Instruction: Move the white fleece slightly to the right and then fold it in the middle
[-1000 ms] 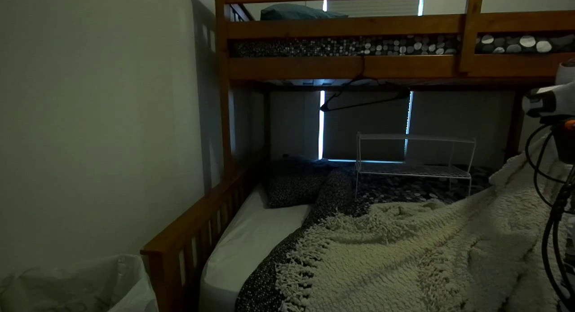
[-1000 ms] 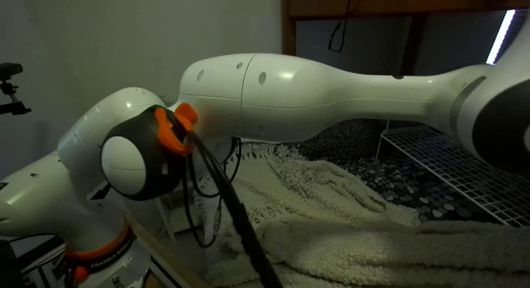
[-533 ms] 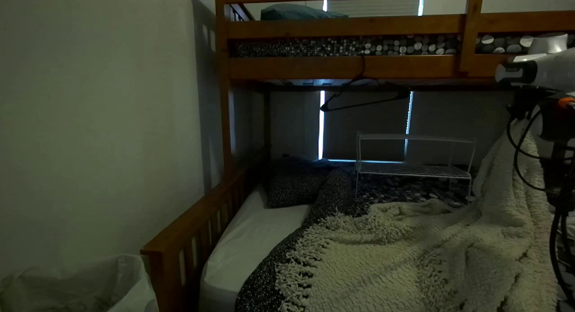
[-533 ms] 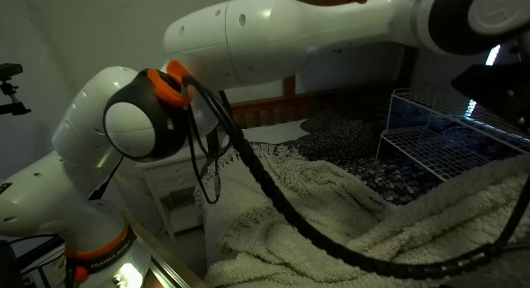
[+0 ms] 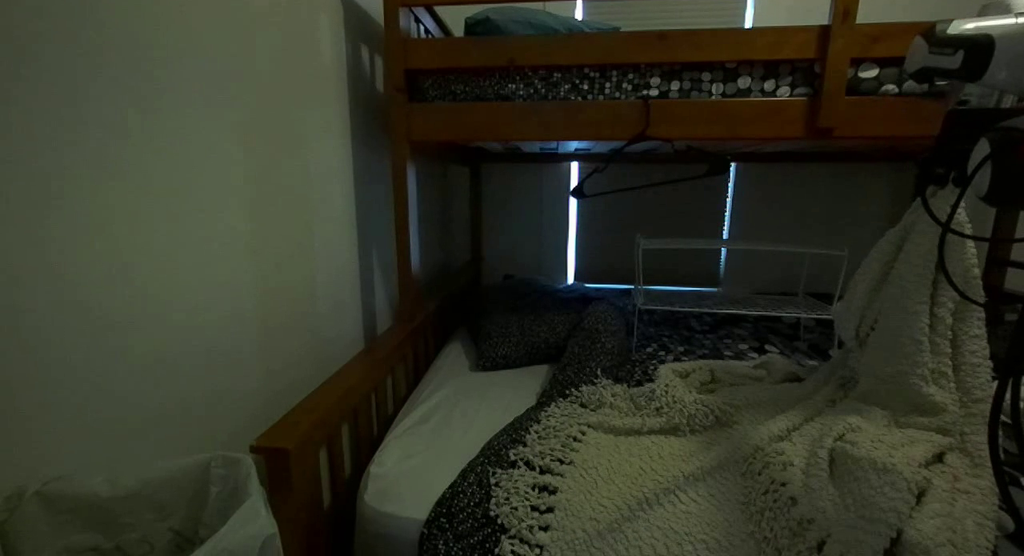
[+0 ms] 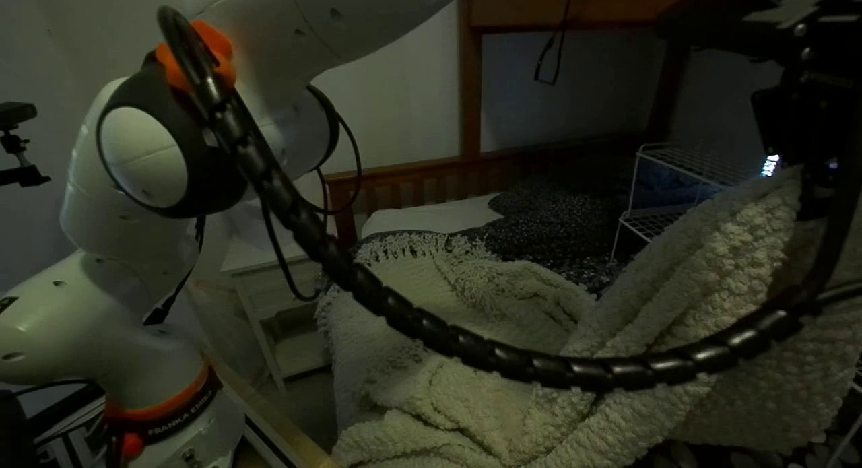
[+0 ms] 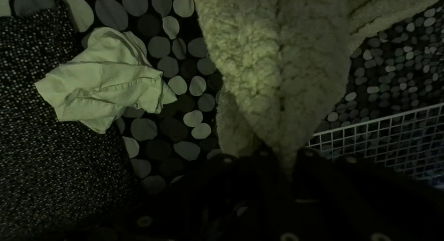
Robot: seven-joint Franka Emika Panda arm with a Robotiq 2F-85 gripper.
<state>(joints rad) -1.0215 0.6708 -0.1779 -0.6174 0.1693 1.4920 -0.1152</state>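
The white fleece (image 5: 640, 460) is a large cream, nubby blanket with a fringed edge. It lies across the bed in both exterior views (image 6: 465, 400), and part is pulled up into a steep, hanging peak (image 5: 912, 300). My gripper (image 7: 286, 161) is shut on a gathered bunch of the fleece (image 7: 277, 60) in the wrist view, with cloth between the fingertips. In an exterior view the dark gripper (image 6: 818, 192) is at the top of the raised fleece, high above the bed. The fingertips are too dark to show clearly in the exterior views.
A white wire rack (image 5: 736, 304) stands on the speckled bedspread (image 6: 559, 225), close to the raised fleece. The upper bunk's wooden rail (image 5: 608, 122) and a hanger (image 5: 648, 186) are above. A crumpled white cloth (image 7: 104, 81) lies on the bedspread. My black cable (image 6: 471, 350) sags before the fleece.
The arm has risen and swung, carrying the gripped fleece upward into a taller peak. The fringed part on the bed has stayed nearly in place.
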